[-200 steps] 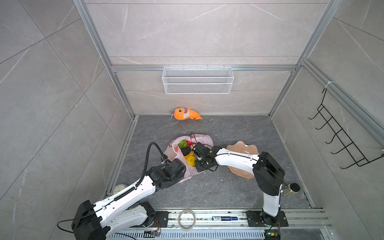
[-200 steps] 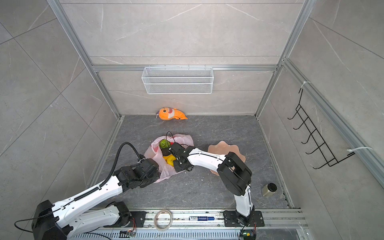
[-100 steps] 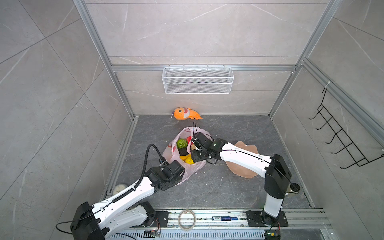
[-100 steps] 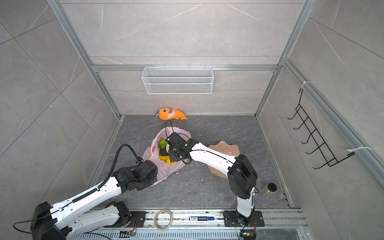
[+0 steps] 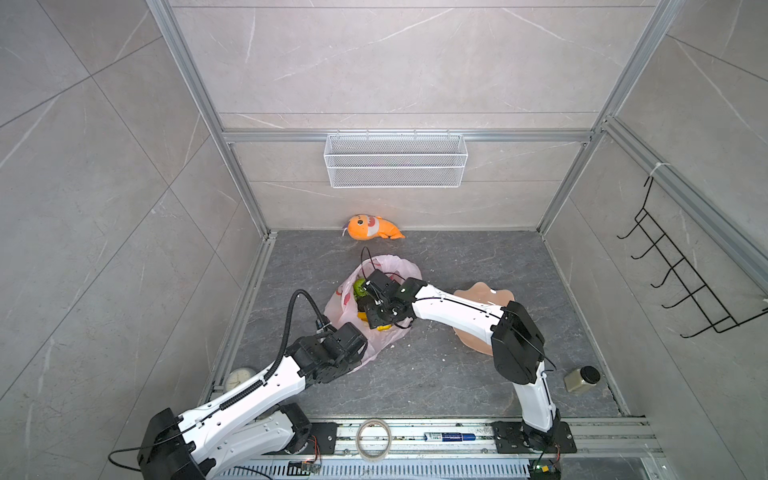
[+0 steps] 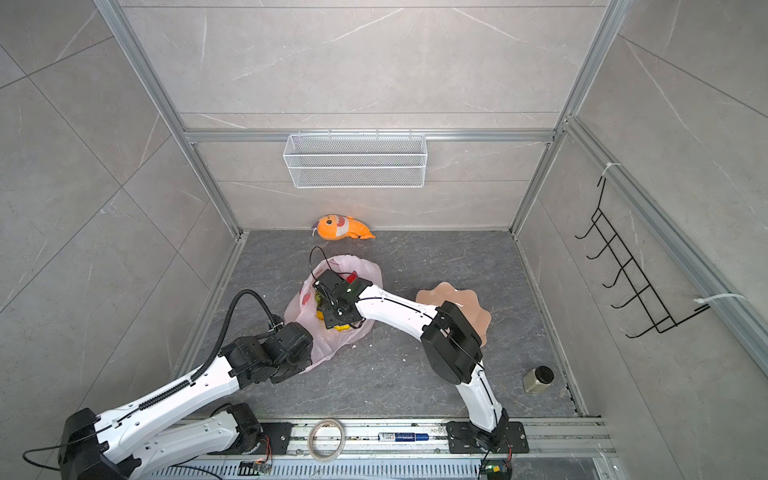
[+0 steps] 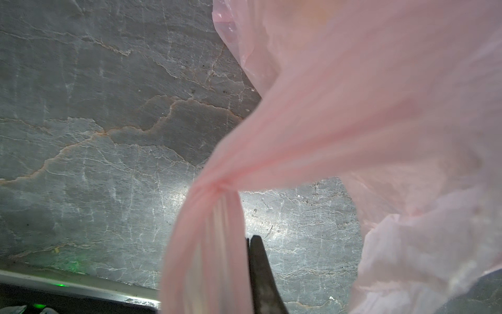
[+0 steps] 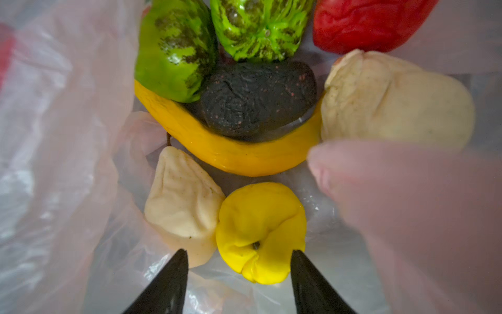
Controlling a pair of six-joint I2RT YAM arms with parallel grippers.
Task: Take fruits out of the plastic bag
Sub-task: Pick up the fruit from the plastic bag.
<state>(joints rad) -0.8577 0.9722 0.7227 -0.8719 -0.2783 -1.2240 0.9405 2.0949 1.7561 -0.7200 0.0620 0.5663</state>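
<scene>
The pink plastic bag (image 5: 343, 301) (image 6: 301, 309) lies mid-floor with its mouth open. My left gripper (image 5: 358, 352) (image 7: 248, 242) is shut on a twisted strand of the bag (image 7: 353, 108) at its near end. My right gripper (image 5: 370, 301) (image 8: 239, 254) is inside the bag's mouth, open. A yellow lumpy fruit (image 8: 260, 231) sits between its fingertips, not pinched. Beside that fruit lie a beige piece (image 8: 182, 204), a banana (image 8: 231, 152), a dark avocado (image 8: 258, 98), a green ball (image 8: 260, 27), another green piece (image 8: 173, 54), a red piece (image 8: 366, 24) and a second beige lump (image 8: 394, 100).
A peach scalloped plate (image 5: 484, 297) lies right of the bag, partly under my right arm. An orange plush shark (image 5: 372, 227) rests at the back wall. A small jar (image 5: 582, 378) stands front right. A tape roll (image 5: 374, 434) and a marker (image 5: 449, 436) lie on the front rail.
My right gripper has opened from nearly shut and moved into the bag's mouth over the fruits. The bag's far end has risen and spread. The left gripper keeps its hold.
</scene>
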